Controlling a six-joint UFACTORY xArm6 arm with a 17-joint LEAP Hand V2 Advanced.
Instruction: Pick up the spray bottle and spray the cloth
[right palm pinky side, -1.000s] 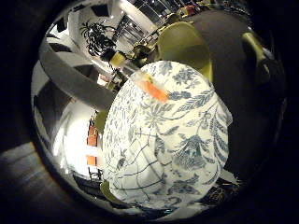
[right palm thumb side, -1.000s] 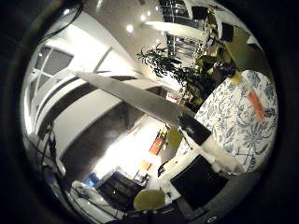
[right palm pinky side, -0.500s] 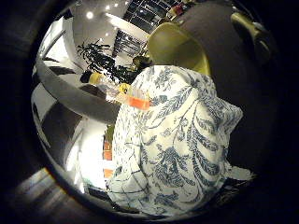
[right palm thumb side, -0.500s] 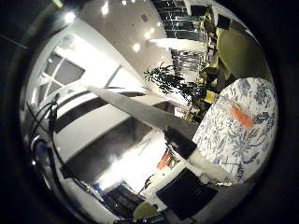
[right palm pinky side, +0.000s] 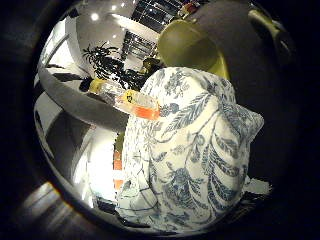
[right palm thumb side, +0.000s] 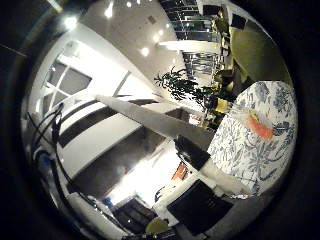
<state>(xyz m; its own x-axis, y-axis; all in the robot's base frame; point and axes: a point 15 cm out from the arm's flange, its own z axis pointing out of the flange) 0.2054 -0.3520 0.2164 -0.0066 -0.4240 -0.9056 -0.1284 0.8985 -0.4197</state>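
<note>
The spray bottle (right palm pinky side: 129, 100) stands upright on the floral-covered bench (right palm pinky side: 200, 165), near the bench's edge, its orange liquid at the bottom. Judging by this, the task has barely begun: the bottle is not yet picked up and nothing is sprayed. No part of the hand shows clearly, so I cannot tell whether it is released or clenched. A green chair (right palm pinky side: 192, 47) stands at the bench's twelve o'clock; a potted plant (right palm thumb side: 182, 85) is beyond. Nothing blocks the bottle.
</note>
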